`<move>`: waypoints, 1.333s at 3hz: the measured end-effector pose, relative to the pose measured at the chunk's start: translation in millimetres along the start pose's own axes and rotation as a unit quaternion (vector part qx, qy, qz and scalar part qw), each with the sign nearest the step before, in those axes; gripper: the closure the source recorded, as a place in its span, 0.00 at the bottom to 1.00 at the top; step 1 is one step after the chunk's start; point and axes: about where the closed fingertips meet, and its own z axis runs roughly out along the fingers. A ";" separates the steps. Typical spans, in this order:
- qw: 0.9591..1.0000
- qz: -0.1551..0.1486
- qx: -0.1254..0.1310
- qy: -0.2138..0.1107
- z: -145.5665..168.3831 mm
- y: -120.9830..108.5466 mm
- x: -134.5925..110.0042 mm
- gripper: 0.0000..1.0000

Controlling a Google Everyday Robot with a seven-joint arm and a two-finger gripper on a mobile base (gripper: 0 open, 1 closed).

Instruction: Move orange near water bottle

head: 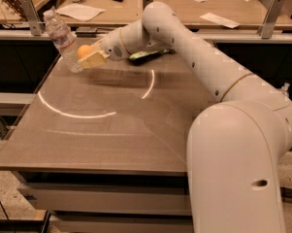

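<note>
Nearest, at 5 o'clock, stands the thick white arm [233, 144], and it reaches over the brown worktop [97, 140] toward 10 o'clock. There the end effector [87, 56] hangs a little above the surface, with its shadow under it. Its yellowish fingers [94, 59] are closed around the orange [83, 51]. The orange is just beside the water bottle [62, 37], on the 3 o'clock side of it; I cannot tell if they touch. The bottle leans to the left. Behind the arm lies a dark green packet [146, 56], and farther, at 12 o'clock, paper sheets [80, 11] lie on a wooden desk [174, 8]
</note>
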 end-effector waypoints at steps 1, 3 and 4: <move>0.999 0.013 -0.008 0.032 -2.0 -5.8 19.1 1.00; 0.994 0.059 -0.079 0.048 11.5 -10.5 24.7 0.61; 0.994 0.052 -0.082 0.046 7.2 -11.9 16.6 0.36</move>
